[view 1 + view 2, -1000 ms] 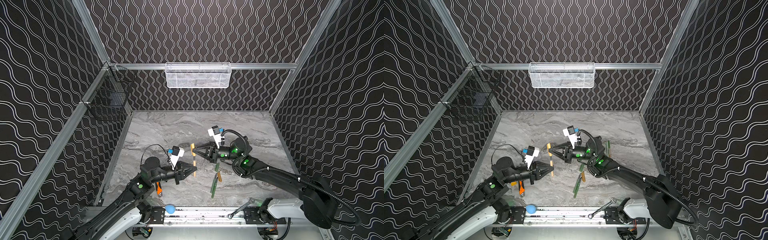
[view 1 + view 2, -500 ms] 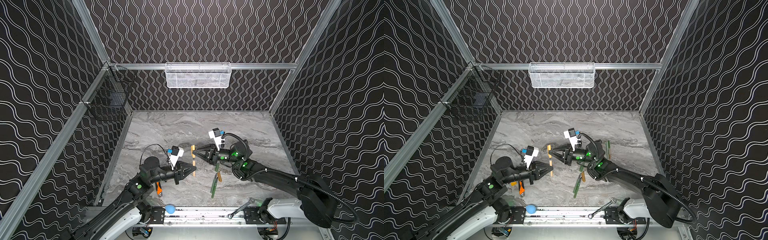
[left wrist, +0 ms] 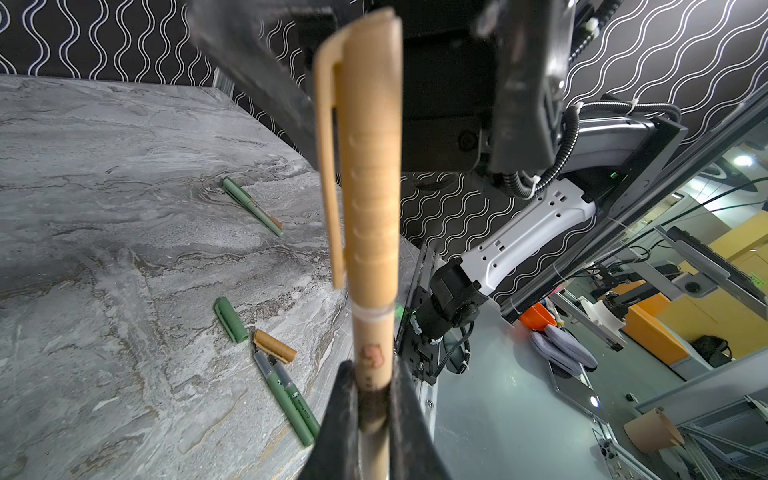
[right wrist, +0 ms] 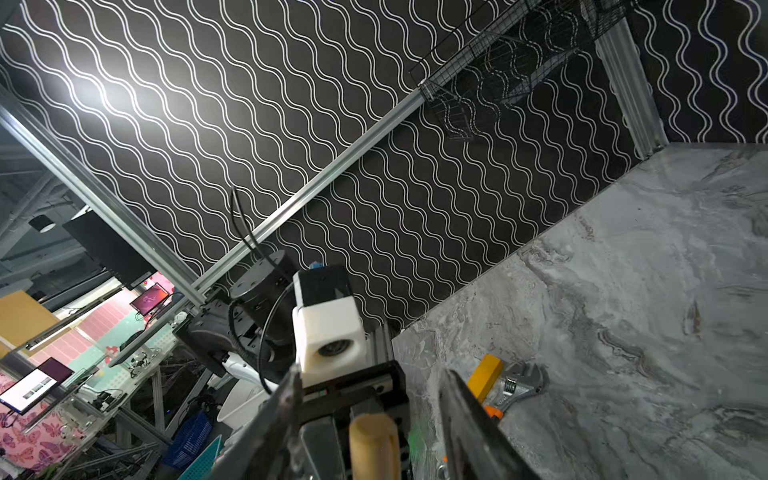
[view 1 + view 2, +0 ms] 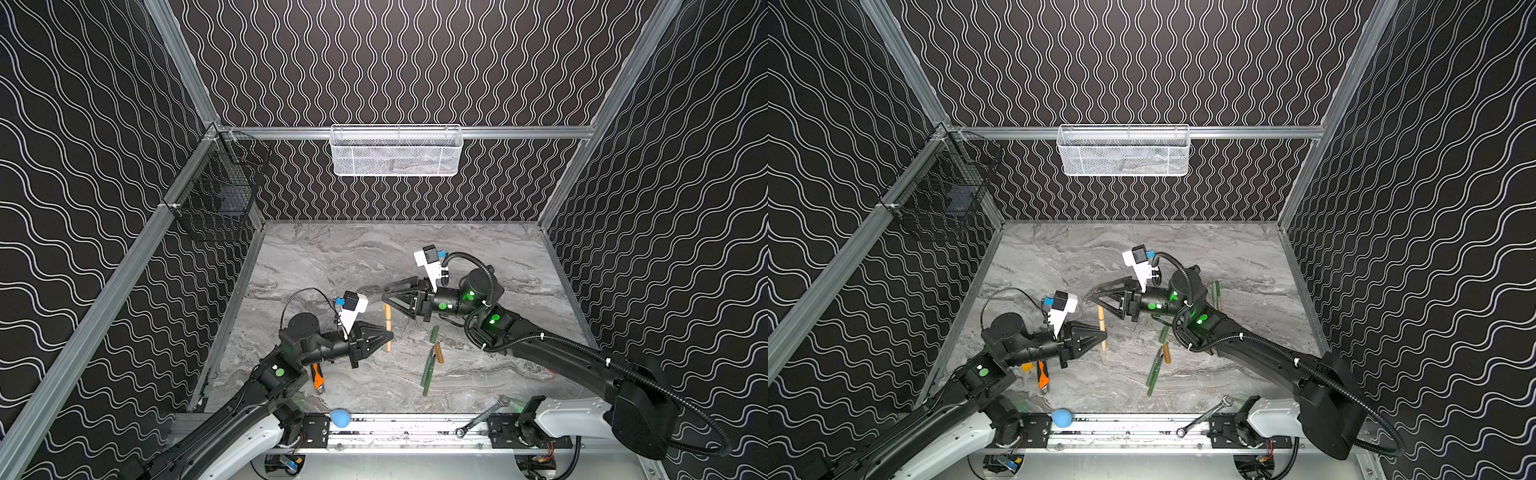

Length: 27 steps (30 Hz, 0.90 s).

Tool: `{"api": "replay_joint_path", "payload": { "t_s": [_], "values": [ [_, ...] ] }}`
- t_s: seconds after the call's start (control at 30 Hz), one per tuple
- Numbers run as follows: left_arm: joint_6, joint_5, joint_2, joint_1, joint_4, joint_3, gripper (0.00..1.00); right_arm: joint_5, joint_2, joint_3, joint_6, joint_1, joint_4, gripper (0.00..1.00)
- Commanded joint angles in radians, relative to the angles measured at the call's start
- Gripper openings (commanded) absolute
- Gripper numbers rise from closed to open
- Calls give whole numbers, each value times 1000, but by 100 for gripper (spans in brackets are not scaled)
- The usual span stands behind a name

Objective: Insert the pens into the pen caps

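My left gripper [image 5: 388,334] [image 3: 372,374] is shut on the lower barrel of a tan-orange pen [image 5: 388,332] [image 5: 1102,334] [image 3: 372,345], held upright above the table. A tan-orange pen cap [image 3: 370,166] [image 4: 374,449] sits on the pen's upper end. My right gripper [image 5: 383,291] [image 5: 1091,294] [image 4: 371,371] is open, its jaws standing either side of the cap's top without touching it. On the table to the right lie two green pens [image 5: 428,370] [image 3: 291,399], a loose green cap [image 5: 434,333] [image 3: 230,320] and a loose tan cap [image 5: 438,354] [image 3: 275,347]. Another green pen [image 3: 253,205] lies farther back.
An orange-handled tool [image 5: 318,376] [image 4: 519,384] and a yellow block [image 5: 1027,366] [image 4: 484,376] lie under my left arm. A steel wrench [image 5: 482,417] and a blue ball [image 5: 340,417] rest on the front rail. A white mesh basket [image 5: 395,151] and a black wire basket [image 5: 218,199] hang on the walls.
My right gripper's jaws have opened off the tan cap, leaving it on the pen. The left gripper and the pen have stayed where they were.
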Motion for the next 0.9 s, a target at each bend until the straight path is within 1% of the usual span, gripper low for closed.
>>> {"api": "replay_joint_path", "payload": {
  "t_s": [0.0,0.33,0.57,0.6,0.7,0.87],
  "values": [
    [14,13,3,0,48,-3,0,10,11,24,-33,0,-68,52],
    [12,14,11,0,66,-9,0,9,25,53,-53,1,-130,25],
    [25,11,5,0,60,13,0,-20,32,40,-47,7,-150,11],
    [28,10,4,0,58,19,0,-21,33,36,-45,9,-151,7],
    [39,1,-3,-1,66,37,0,-28,35,21,-39,17,-153,0],
    [70,-1,15,-1,92,87,0,-42,41,6,-36,40,-161,0]
  ]
}}
